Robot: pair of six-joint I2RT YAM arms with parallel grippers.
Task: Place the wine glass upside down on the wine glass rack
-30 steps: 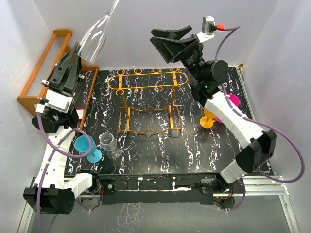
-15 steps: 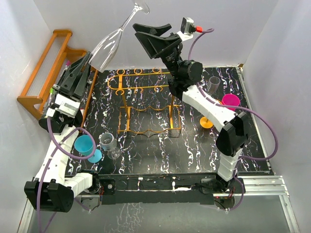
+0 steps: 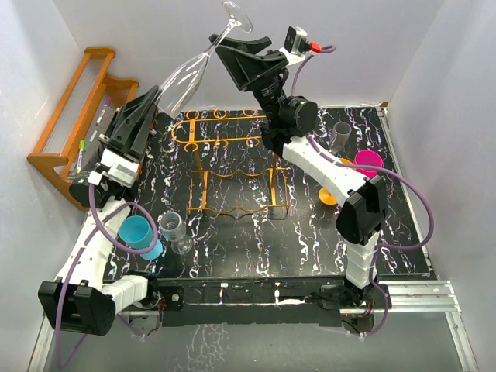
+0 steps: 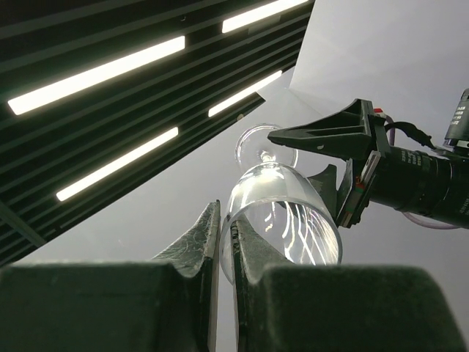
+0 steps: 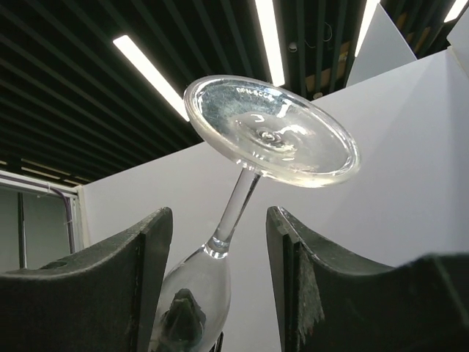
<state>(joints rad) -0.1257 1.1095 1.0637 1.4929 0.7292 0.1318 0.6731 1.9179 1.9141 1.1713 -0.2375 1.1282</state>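
Showing the left gripper (image 4: pixel 224 220) clamped on the wine glass (image 4: pixel 282 213), fingers (image 4: pixel 190 253) almost together, with only the thin bowl wall pinched between them near the rim. Held tilted, bowl just beyond the left fingertips, stem and foot pointing up and away from them.

Showing the right gripper (image 5: pixel 218 220) spread wide, fingers (image 5: pixel 143 279) well apart. Stem passing through the gap, clear of both pads in the right wrist view. Foot above and just past the fingertips, underside turned toward that camera.

Visible from the left wrist only: bowl wall nipped between the pads, with the right gripper beyond the bowl at stem height. Visible from the right wrist only: open space on either side of the stem.

Visible from the top external view only:
- Wine glass rack (image 3: pixel 218 142) standing on the table (image 3: pixel 310 240), well below both sets of fingers and apart from the glass.
- Wooden rack (image 3: pixel 74 116) left of the left fingers.
- Clear glass (image 3: pixel 177 231) and teal cup (image 3: pixel 136 232) far beneath the left fingers, near the left arm.
- Orange cup (image 3: pixel 332 194), pink cup (image 3: pixel 366 161) and grey cup (image 3: pixel 339 133) below and right of the right fingers.
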